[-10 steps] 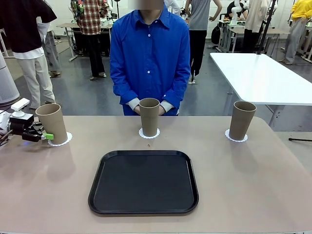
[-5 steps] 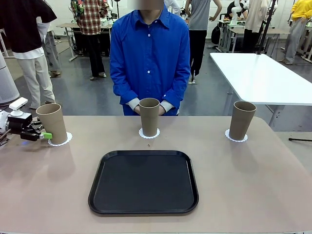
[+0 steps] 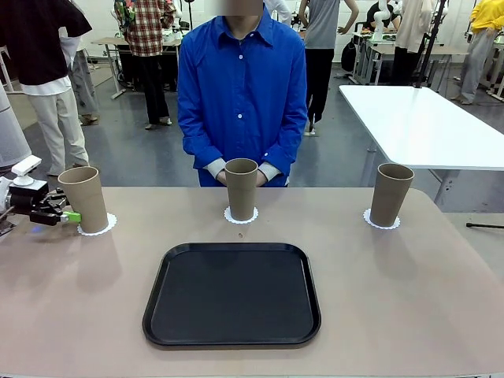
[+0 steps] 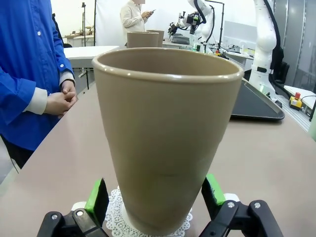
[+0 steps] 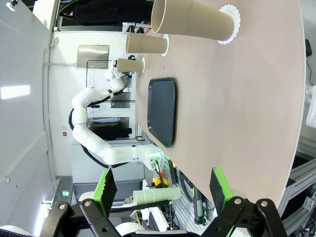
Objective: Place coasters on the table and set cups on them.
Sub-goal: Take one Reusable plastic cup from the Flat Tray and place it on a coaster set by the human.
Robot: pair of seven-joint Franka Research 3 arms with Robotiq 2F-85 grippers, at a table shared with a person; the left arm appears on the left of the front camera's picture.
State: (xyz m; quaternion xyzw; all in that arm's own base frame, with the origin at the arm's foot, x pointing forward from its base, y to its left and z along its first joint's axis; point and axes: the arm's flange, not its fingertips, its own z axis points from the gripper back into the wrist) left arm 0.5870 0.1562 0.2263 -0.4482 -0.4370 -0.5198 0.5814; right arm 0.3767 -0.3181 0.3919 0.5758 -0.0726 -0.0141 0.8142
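Front view gives me the tally: three khaki cups stand upright along the far side of the tabletop (image 3: 409, 291), each on its own white scalloped coaster. The left cup (image 3: 84, 198) sits on the left coaster (image 3: 97, 227), the middle cup (image 3: 241, 188) on the middle coaster (image 3: 240, 216) just in front of the person's clasped hands (image 3: 223, 177), and the right cup (image 3: 390, 194) on the right coaster (image 3: 381, 221). The black tray (image 3: 232, 293) lies bare in the middle.

My left end effector (image 3: 64, 214) is at the left cup's base with its fingers spread wide; in the left wrist view the green pads (image 4: 97, 193) stand either side of the cup with visible gaps, so it grips nothing. My right end effector (image 5: 163, 190) is wide too, empty, hanging off beyond the tabletop's edge.

I judge the placing done; what remains is backing the left arm clear without nudging that cup.
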